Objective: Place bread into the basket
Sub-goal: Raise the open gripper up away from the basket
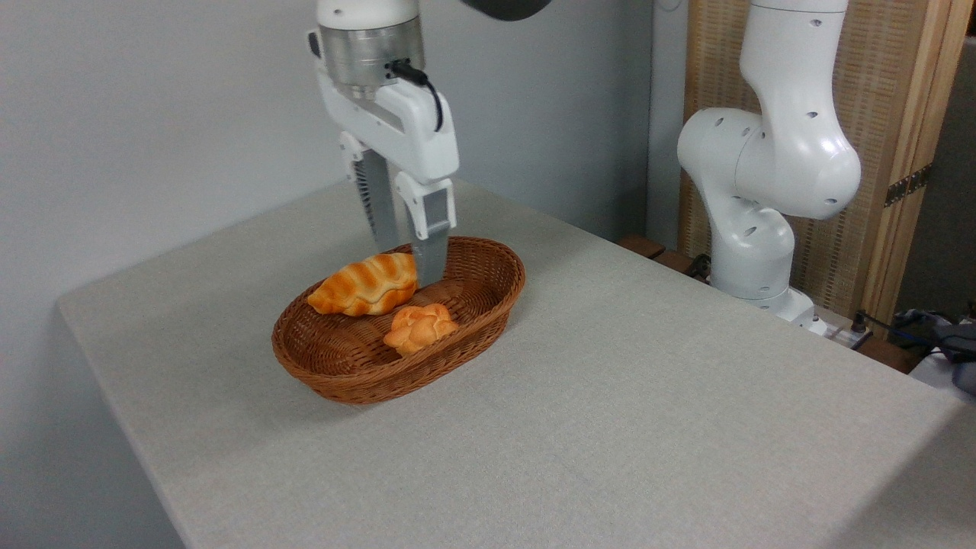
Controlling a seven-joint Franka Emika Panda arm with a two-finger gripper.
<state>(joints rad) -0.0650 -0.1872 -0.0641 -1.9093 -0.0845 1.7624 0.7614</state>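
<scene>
The bread [364, 285], a long pale golden braided loaf with orange-brown ridges, lies inside the oval brown wicker basket [488, 309], along its far left side. My gripper [409, 263] hangs open over the basket's far end, just right of the loaf's right tip. Its near finger [429, 248] stands in front of that tip, and nothing is between the fingers. The loaf rests free of the gripper.
A small round orange knotted bun [419, 326] sits in the basket in front of the loaf. The arm's white base [751, 229] stands at the table's back right, with cables and a wooden screen behind it. The table's edge runs along the left.
</scene>
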